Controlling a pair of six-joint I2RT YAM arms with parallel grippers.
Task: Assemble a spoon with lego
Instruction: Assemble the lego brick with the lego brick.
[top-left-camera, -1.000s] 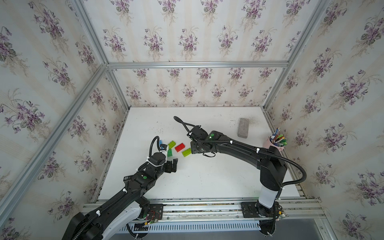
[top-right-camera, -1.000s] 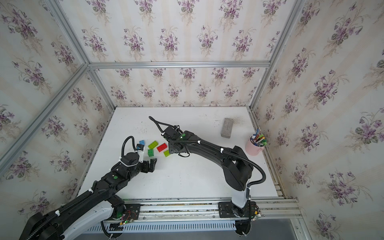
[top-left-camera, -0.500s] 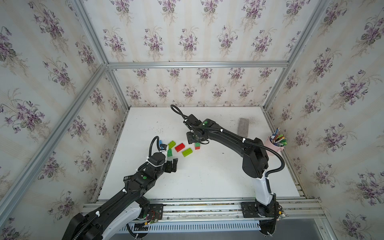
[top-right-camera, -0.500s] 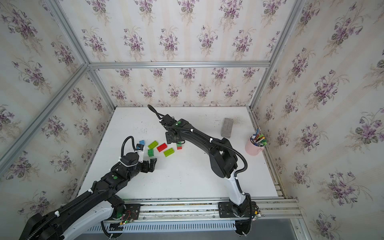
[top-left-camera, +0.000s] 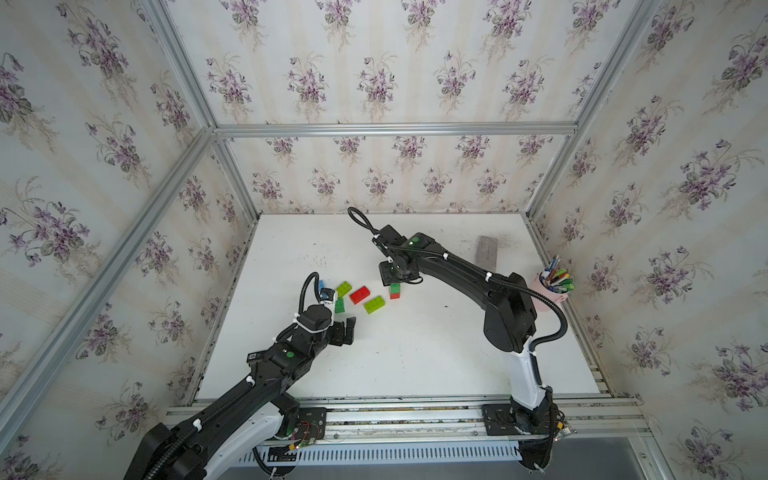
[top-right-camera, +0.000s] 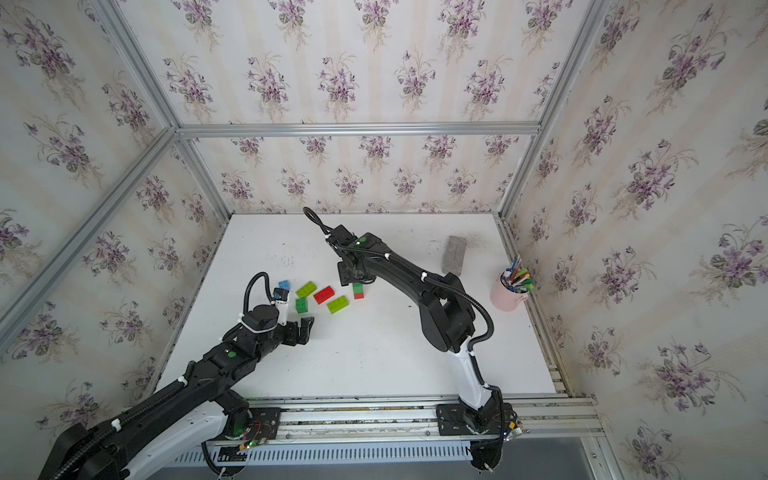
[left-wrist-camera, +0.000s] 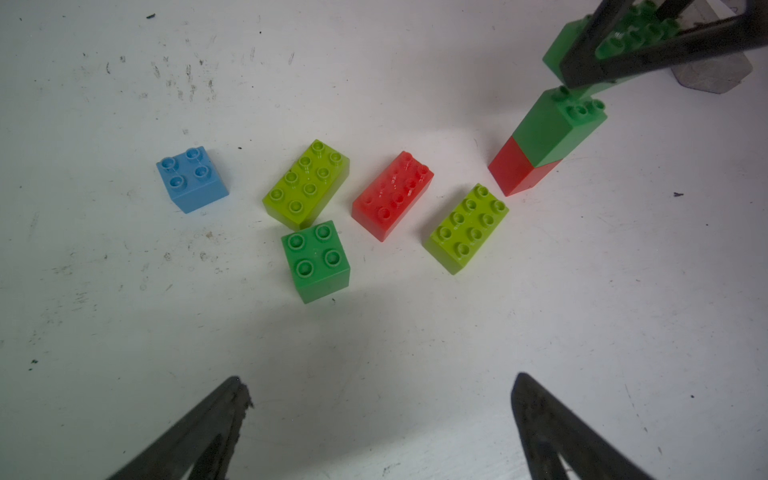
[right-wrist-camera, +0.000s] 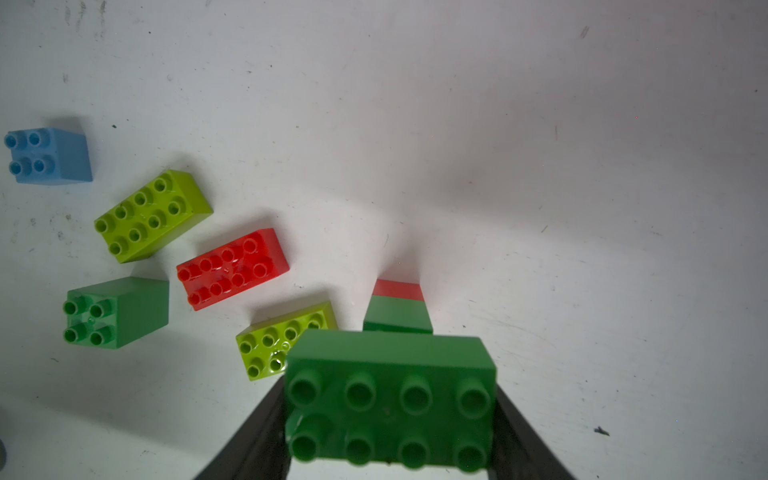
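In a top view the white tabletop (top-left-camera: 415, 365) fills the floor of a papered booth, and both arms reach in from its near edge. The right arm (top-left-camera: 457, 274) stretches from the near right toward a spot left of the middle. The left arm (top-left-camera: 282, 361) lies low over the near left corner. A grey block (top-left-camera: 487, 249) lies near the far right corner and a pink cup (top-left-camera: 548, 293) of pens stands by the right edge, both well apart from the bricks. The right hand (right-wrist-camera: 390, 395) points down, clamped on the short ends of a dark green oblong brick (right-wrist-camera: 390, 361), studs up. That brick hangs just above a small stack (left-wrist-camera: 540, 133), green on red, which stands upright a little left of the tabletop's middle. Whether brick and stack touch I cannot tell. The left hand (left-wrist-camera: 378, 382) hovers with its fingers wide apart, holding nothing, closer to the near edge than the loose bricks. These lie studs up in a loose row from the stack toward the left edge. A lime oblong brick (left-wrist-camera: 465, 228) is nearest the stack, then come a red oblong brick (left-wrist-camera: 392, 195) and a second lime oblong brick (left-wrist-camera: 305, 185). A loose green square brick (left-wrist-camera: 316, 262) sits just beside that one, and a blue square brick (left-wrist-camera: 191, 178) lies closest to the left edge.
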